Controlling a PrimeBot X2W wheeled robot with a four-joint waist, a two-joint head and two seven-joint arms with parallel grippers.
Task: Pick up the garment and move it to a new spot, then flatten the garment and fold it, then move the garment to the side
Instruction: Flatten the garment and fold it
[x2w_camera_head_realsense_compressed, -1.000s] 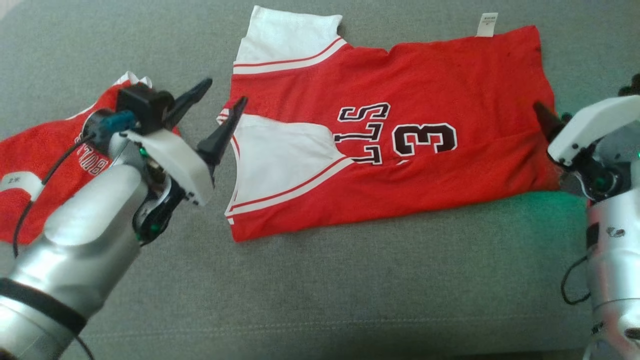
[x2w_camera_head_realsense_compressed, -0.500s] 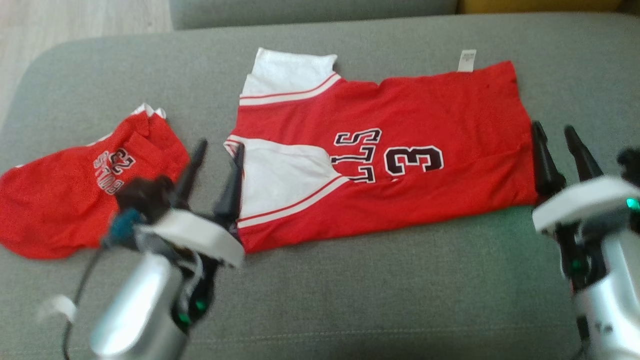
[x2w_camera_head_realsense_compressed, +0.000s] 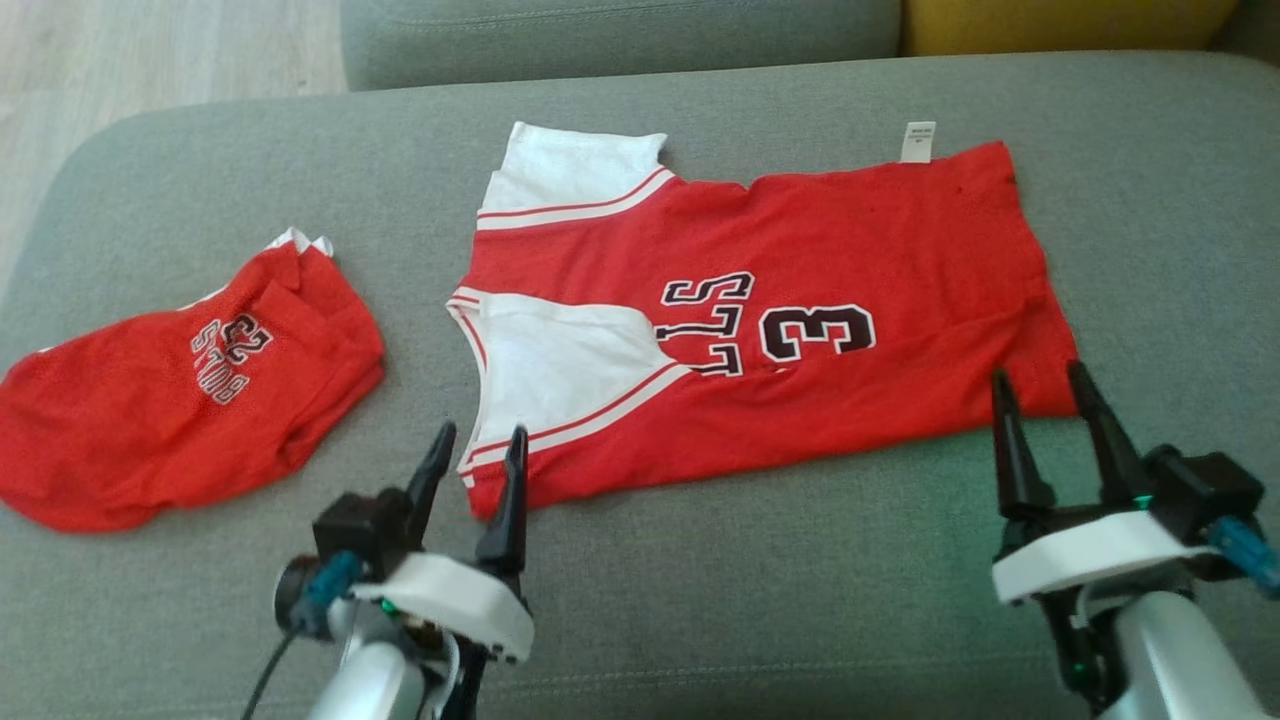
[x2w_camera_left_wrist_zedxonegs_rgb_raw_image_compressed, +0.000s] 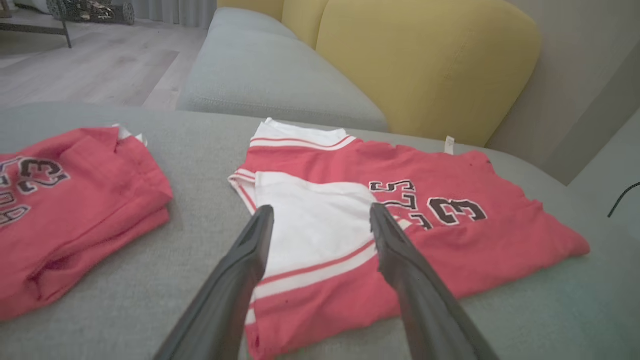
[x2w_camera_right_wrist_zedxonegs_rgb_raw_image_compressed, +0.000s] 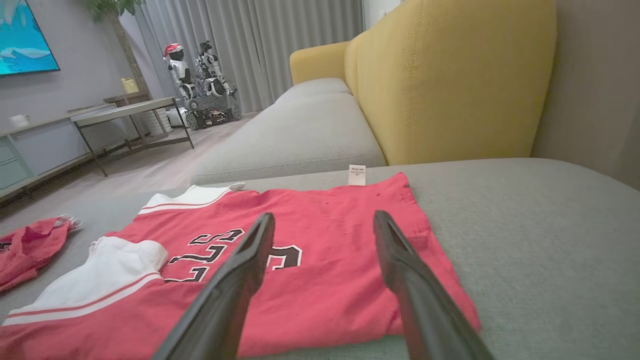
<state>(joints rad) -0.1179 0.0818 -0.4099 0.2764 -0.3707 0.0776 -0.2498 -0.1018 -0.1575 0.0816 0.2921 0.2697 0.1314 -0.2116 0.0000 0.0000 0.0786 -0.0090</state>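
Observation:
The garment (x2w_camera_head_realsense_compressed: 800, 240) is a red jersey with white sleeves and a black "3". It lies folded lengthwise and flat on the grey sofa cushion (x2w_camera_head_realsense_compressed: 700, 600), sleeves to the left. My left gripper (x2w_camera_head_realsense_compressed: 481, 430) is open at its near left corner, with its fingers over the sleeve in the left wrist view (x2w_camera_left_wrist_zedxonegs_rgb_raw_image_compressed: 321, 209). My right gripper (x2w_camera_head_realsense_compressed: 1037, 373) is open at the near right corner, fingertips just at the hem (x2w_camera_right_wrist_zedxonegs_rgb_raw_image_compressed: 324, 216). Nothing is held between either pair of fingers.
A second red garment (x2w_camera_head_realsense_compressed: 180, 400) lies bunched at the cushion's left end. Behind are another grey seat cushion (x2w_camera_head_realsense_compressed: 620, 40) and a yellow backrest (x2w_camera_right_wrist_zedxonegs_rgb_raw_image_compressed: 450, 75). Wooden floor (x2w_camera_head_realsense_compressed: 150, 60) lies beyond the left edge. Bare cushion runs along the near side.
The head camera has tilted up, showing more of the sofa. Both arms have drawn back from the jersey's left and right ends to its near corners, fingers now pointing away. Both stay open.

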